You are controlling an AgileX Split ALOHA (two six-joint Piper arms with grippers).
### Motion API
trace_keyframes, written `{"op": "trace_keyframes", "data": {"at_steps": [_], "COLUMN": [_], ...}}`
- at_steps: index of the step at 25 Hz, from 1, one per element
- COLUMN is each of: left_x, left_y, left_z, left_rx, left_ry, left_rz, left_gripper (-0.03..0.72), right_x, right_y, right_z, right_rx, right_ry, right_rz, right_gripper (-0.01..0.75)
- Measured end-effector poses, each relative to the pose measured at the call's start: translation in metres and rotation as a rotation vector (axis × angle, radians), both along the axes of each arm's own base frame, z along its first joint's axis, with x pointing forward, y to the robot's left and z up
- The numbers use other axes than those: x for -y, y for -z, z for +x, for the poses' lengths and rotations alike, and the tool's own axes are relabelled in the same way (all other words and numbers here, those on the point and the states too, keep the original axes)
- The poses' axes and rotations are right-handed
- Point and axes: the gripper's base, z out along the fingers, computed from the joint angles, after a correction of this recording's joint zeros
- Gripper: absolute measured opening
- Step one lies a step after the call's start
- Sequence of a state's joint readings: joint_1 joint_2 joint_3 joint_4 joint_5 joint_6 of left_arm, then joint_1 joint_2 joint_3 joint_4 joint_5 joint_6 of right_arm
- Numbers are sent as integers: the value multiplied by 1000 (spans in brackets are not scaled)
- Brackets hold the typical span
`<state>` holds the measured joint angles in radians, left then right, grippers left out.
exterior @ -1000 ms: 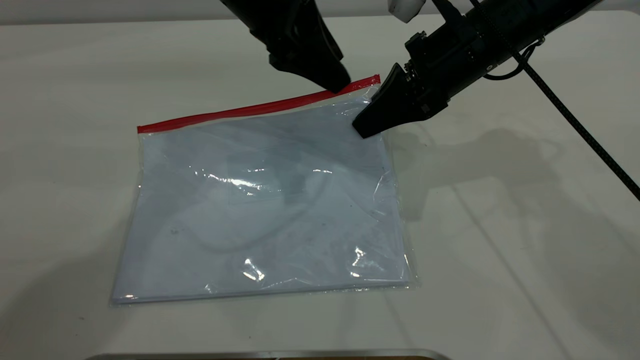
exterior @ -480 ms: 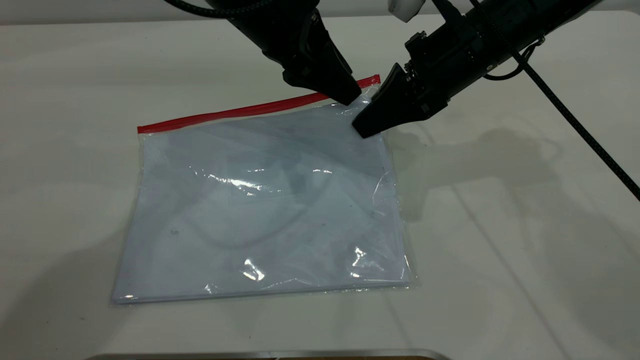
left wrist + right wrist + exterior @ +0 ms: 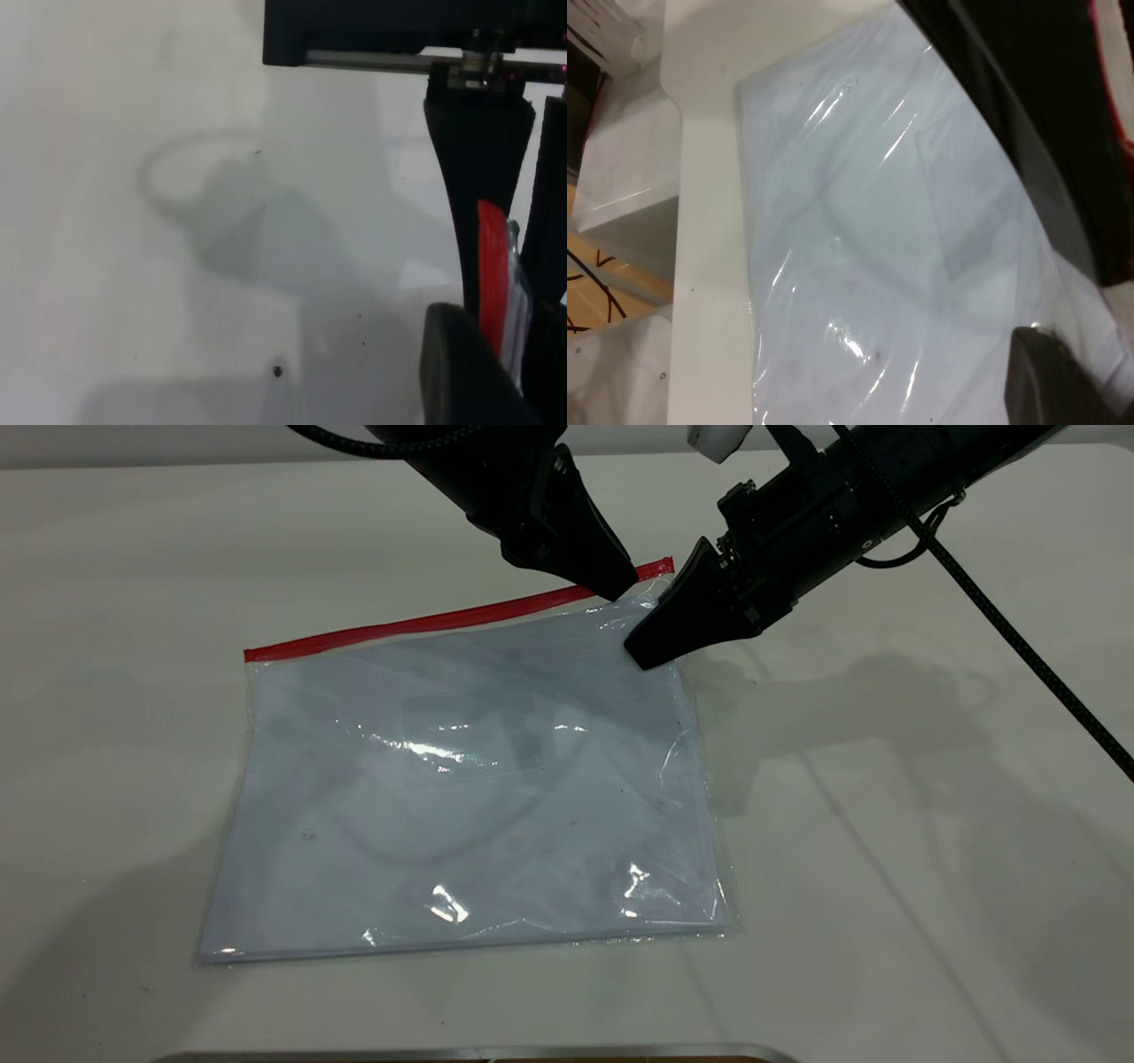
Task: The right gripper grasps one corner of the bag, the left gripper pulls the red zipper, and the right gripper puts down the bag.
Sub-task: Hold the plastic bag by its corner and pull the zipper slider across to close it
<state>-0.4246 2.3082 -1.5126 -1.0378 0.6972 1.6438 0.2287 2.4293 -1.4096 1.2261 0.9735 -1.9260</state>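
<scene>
The bag (image 3: 461, 779) lies flat on the white table, white sheets showing through. The red zipper (image 3: 425, 620) runs along its far edge. My right gripper (image 3: 645, 655) is shut on the bag's far right corner, which is slightly raised. The right wrist view shows one of its fingers (image 3: 1050, 381) over the bag (image 3: 859, 221). My left gripper (image 3: 620, 589) comes down from above near the zipper's right end, just left of the right gripper. In the left wrist view the red zipper (image 3: 493, 266) sits between the jaws of the left gripper (image 3: 509, 345), which are closed on it. The slider tab is hidden.
The white table (image 3: 886, 868) extends on all sides of the bag. A metal rim (image 3: 478, 1054) shows at the near edge. The right arm's braided cable (image 3: 1019, 638) hangs across the right side. The table's edge (image 3: 700, 266) and floor cables show in the right wrist view.
My left gripper has moved right along the zipper and lower, down to its right end beside the right gripper. The right gripper and the bag have stayed in place.
</scene>
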Motion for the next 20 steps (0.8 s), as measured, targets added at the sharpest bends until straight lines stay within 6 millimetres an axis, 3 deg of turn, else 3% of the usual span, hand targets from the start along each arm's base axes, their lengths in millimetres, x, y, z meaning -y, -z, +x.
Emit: {"op": "trace_keyframes", "data": {"at_steps": [11,18,20], "left_x": [0,-1,-1], "left_y": [0,1,1], "left_z": [0,0,0], "left_rx": [1,7,7], "left_ry": [1,10,11], "left_rz": [0,9,10], "left_gripper": [228,63,45], "right_x": [0,0,0], "right_y": [0,0,0], "right_z": [0,0,0], "right_rx": [-10,-16,-19], "right_ry": [8,9,12], "right_rz": [-1,-1,-1], "right_gripper": [33,33,33]}}
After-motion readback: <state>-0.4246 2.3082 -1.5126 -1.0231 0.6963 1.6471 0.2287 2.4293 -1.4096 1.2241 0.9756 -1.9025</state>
